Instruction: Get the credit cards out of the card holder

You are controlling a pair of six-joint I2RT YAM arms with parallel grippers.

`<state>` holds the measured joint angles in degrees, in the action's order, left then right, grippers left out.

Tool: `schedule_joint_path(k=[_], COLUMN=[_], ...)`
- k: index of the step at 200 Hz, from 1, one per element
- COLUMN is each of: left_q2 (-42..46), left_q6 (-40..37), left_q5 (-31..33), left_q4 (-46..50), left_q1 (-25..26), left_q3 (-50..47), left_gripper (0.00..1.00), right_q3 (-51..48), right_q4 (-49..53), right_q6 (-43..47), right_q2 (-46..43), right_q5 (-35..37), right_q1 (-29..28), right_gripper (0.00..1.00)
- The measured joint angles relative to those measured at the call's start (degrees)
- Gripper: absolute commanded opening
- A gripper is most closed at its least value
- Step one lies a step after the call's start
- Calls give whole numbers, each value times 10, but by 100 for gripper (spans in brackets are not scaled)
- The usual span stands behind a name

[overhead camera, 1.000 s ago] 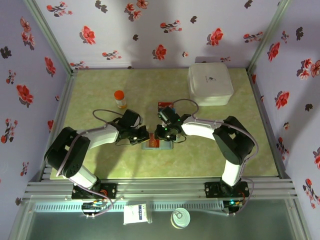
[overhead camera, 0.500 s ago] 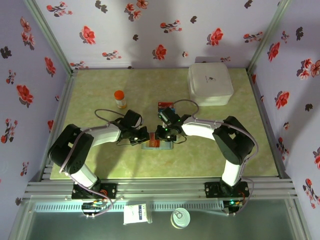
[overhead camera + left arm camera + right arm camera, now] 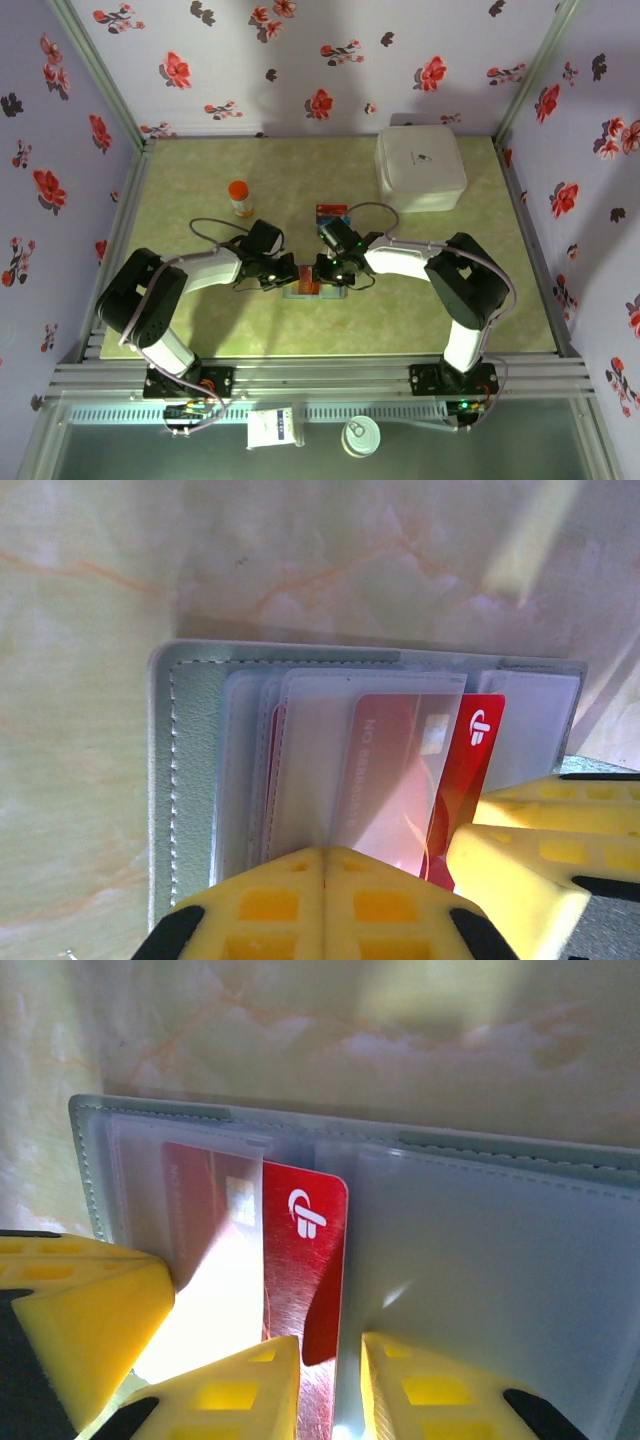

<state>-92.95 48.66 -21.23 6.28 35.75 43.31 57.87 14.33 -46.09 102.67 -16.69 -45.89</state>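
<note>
The grey card holder (image 3: pixel 312 291) (image 3: pixel 190 780) (image 3: pixel 500 1240) lies open and flat on the table between both grippers. A red credit card (image 3: pixel 470 770) (image 3: pixel 305 1260) sticks partway out of a clear pocket toward the holder's middle. My right gripper (image 3: pixel 326 272) (image 3: pixel 330 1380) stands over it, jaws a narrow gap apart, with the card's free end in that gap and under the left finger. My left gripper (image 3: pixel 285 275) (image 3: pixel 325 865) is shut, its tips on the clear sleeves at the holder's near edge. A red and a teal card (image 3: pixel 332 212) lie on the table behind.
A large white box (image 3: pixel 420 170) sits at the back right and an orange bottle (image 3: pixel 240 197) at the back left. Metal frame rails edge the green table (image 3: pixel 200 330). The two arms' fingers (image 3: pixel 520 850) (image 3: pixel 80 1310) stand almost touching over the holder.
The left arm's elbow has swung slightly forward. Both grippers stay at the holder; the right one has shifted a little to the right.
</note>
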Motion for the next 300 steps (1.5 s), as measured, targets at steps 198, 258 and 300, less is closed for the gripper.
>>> schedule_joint_path(k=[198, 258, 300], left_q2=[0, 0, 0], left_q6=[0, 0, 0], left_q5=[0, 0, 1], left_q4=[0, 2, 2], left_q1=[0, 0, 0], left_q3=[0, 1, 1], left_gripper=[0, 0, 0], right_q3=[-63, -87, -109], right_q4=[-120, -140, -128], right_q6=[-56, -56, -52], right_q2=[-21, -33, -71], right_q5=[-46, -51, -49], right_q1=[14, 27, 40], right_gripper=[13, 12, 10])
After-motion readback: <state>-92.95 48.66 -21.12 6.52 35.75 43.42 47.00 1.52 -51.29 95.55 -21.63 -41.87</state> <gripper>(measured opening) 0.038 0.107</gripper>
